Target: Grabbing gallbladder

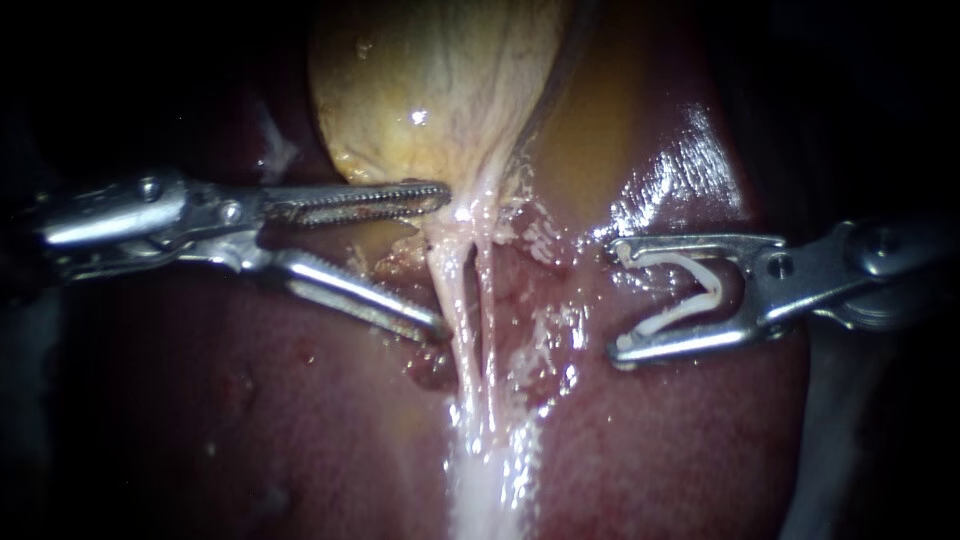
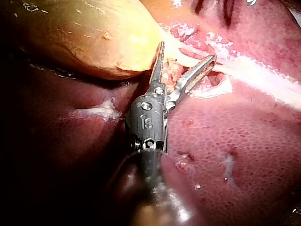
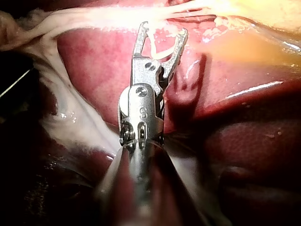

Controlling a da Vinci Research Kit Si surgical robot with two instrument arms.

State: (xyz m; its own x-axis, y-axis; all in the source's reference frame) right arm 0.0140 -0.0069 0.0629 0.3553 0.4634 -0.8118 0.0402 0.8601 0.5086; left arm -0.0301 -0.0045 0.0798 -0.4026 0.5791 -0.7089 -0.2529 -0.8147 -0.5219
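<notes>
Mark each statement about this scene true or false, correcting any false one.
1. The jaws of the left instrument stand open at the lower end of the gallbladder. True.
2. The jaws of the right instrument are empty. False: they hold a white clip.
3. The left instrument already grips the gallbladder. False: its jaws are open, closed on nothing.
4. Pale tubes run from the gallbladder over the liver. True.

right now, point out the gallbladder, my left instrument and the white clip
gallbladder (image 1: 430,90): endoscope view, middle of its yellow body
left instrument (image 1: 442,258): endoscope view, midway between its open jaw tips
clip (image 1: 714,288): endoscope view, its white bend
</notes>
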